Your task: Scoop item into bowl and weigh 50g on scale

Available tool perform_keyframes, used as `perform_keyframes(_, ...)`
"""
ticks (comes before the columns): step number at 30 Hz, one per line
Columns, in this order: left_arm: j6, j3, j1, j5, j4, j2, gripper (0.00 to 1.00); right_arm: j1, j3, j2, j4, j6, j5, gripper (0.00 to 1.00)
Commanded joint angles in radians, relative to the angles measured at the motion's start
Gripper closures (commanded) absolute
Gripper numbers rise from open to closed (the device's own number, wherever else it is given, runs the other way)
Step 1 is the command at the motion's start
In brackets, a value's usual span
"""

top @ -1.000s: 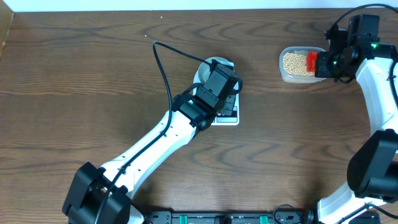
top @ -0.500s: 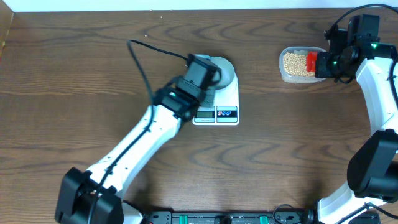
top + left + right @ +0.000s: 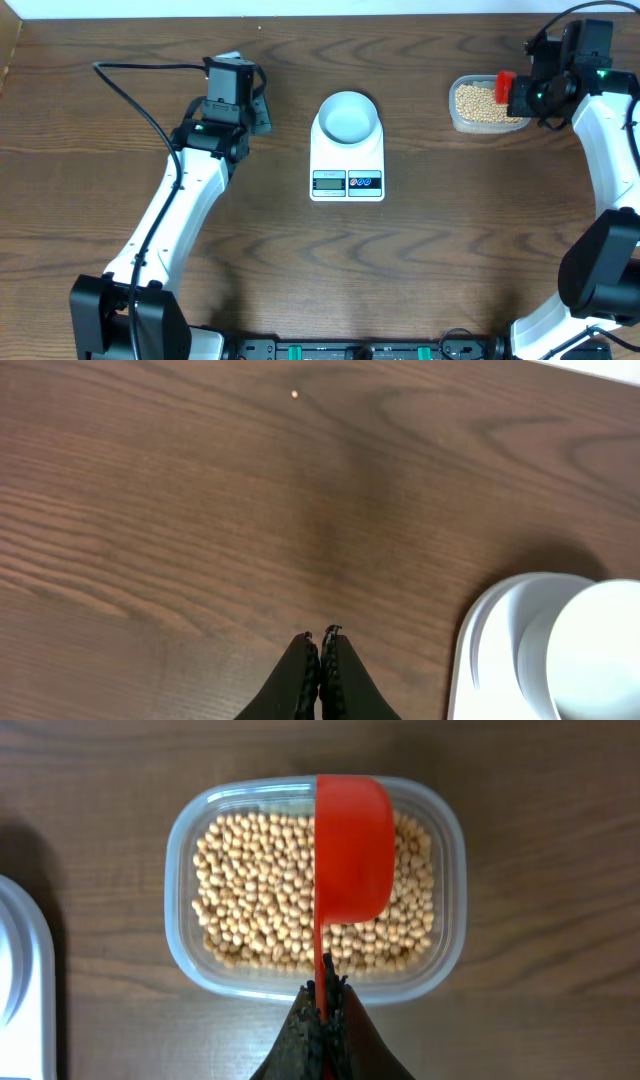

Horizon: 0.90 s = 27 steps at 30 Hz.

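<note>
The pale bowl (image 3: 348, 117) stands on the white scale (image 3: 347, 165) in mid-table, and nothing shows inside it. Left of it, apart from the scale, my left gripper (image 3: 260, 110) is shut and empty. In the left wrist view its tips (image 3: 320, 632) meet over bare wood, with the scale (image 3: 480, 660) and bowl (image 3: 600, 650) at lower right. Tan beans (image 3: 255, 890) fill a clear tub (image 3: 180, 945) at the back right. My right gripper (image 3: 325, 985) is shut on the handle of a red scoop (image 3: 352, 850) over the beans.
A black cable (image 3: 130, 68) loops off the left arm over the back-left table. One stray speck (image 3: 294, 394) lies on the wood. The tub (image 3: 478, 125) sits about a hand's width right of the scale. The table's back edge meets a white wall.
My left arm has swung away from above the scale to the left, uncovering the bowl and scale. The red scoop has shifted slightly towards the back over the tub.
</note>
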Motion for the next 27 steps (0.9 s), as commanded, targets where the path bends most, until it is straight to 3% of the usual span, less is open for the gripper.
perform_keyframes(1, 0.021, 0.003, 0.0, 0.004, 0.018, -0.013, 0.93, -0.006, 0.016, -0.017, 0.037, 0.008, -0.003, 0.99)
perform_keyframes(6, 0.021, 0.003, -0.021, 0.167, 0.077, -0.013, 0.93, -0.006, 0.016, -0.017, 0.05, 0.008, -0.003, 0.99)
perform_keyframes(17, 0.146, 0.003, -0.207, 0.141, 0.136, 0.021, 0.93, -0.006, 0.016, -0.017, 0.113, 0.001, 0.002, 0.99)
perform_keyframes(27, 0.147, 0.003, -0.377, 0.13, 0.122, 0.078, 0.93, -0.006, 0.016, -0.017, 0.112, -0.038, 0.002, 0.99)
